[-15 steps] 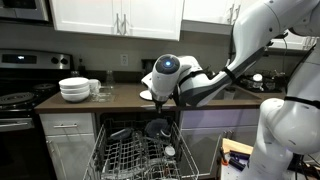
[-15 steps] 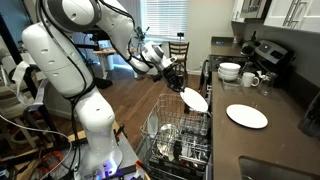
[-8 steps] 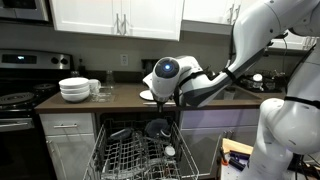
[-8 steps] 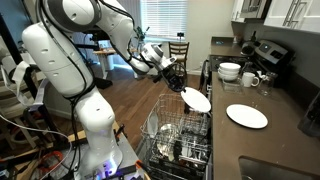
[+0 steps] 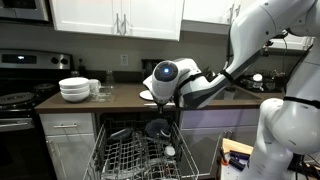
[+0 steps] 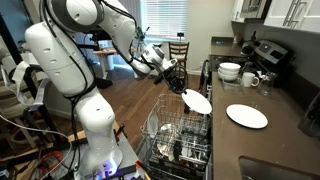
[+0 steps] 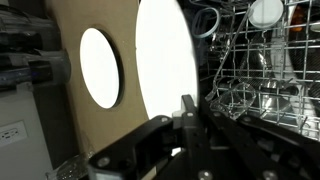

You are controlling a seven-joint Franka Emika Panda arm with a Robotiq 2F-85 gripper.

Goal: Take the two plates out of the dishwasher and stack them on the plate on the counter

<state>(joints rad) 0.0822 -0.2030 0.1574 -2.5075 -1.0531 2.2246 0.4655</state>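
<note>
Centre frame, over rack (image 6: 165, 128): gripper (image 6: 183, 91) clamped on held plate (image 6: 197, 100)
Lower right, counter (image 6: 285, 135): counter plate (image 6: 246, 116) lying flat, apart
Upper right: bowls (image 6: 229, 71) stacked

White cabinets (image 5: 115, 17), wood floor (image 6: 135, 105), bright window (image 6: 165, 18)

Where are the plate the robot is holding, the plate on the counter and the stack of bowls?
held plate (image 6: 197, 100), in an exterior view, its white face.
counter plate (image 6: 246, 116), in an exterior view, its centre.
bowl stack (image 5: 74, 90), in an exterior view, the stack's side.
</note>
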